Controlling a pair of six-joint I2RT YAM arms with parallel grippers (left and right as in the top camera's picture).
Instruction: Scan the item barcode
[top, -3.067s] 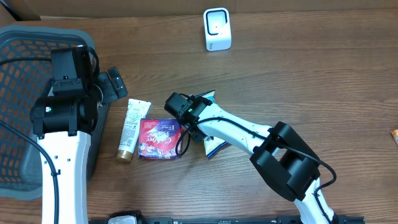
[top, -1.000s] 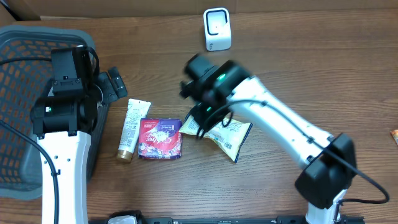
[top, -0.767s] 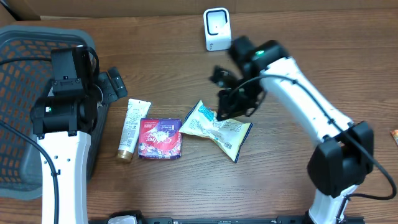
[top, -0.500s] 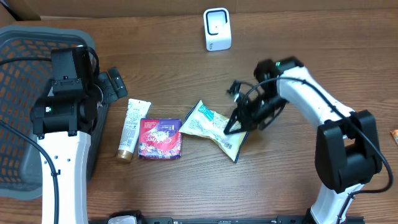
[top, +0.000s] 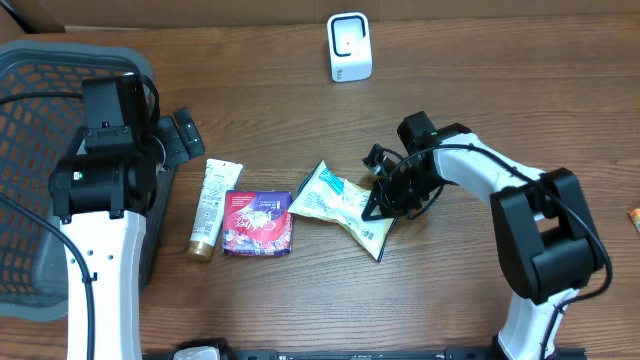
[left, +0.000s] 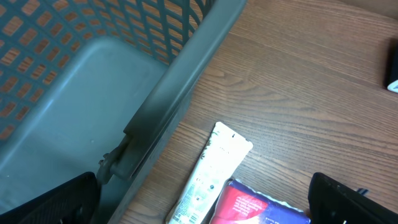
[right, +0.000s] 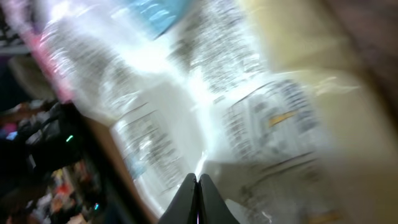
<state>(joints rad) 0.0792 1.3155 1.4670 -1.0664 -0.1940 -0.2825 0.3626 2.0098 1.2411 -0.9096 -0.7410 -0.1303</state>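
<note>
Snack bag (top: 343, 207): flat on the table (top: 500, 110) near the middle, long side running from 10 o'clock to 4 o'clock; pale yellow and white, with a blue patch towards the 10 o'clock end.
Bag print: small text panels on the upward face; blurred in the right wrist view, barcode not made out.
Right gripper (top: 372, 208): fingers pressed tight together, tips down at the bag's 3 o'clock edge and touching the film; cannot tell whether any fold is pinched between them.
Left gripper (top: 178, 138): spread fully wide with nothing between the fingers, above the table just beside the basket's 3 o'clock wall.
Scanner (top: 349, 46): white, upright, at 12 o'clock from the bag and well apart from it, near the table's far edge.
Red pouch (top: 257, 222): flat, at 9 o'clock from the bag, its right edge meeting the bag's left corner.
Tube (top: 212, 208): white with a gold cap, lying just beside the pouch at its 9 o'clock, cap towards 6 o'clock.
Basket (top: 60, 55): grey mesh, on the table's 9 o'clock side, with the tube near its wall.
</note>
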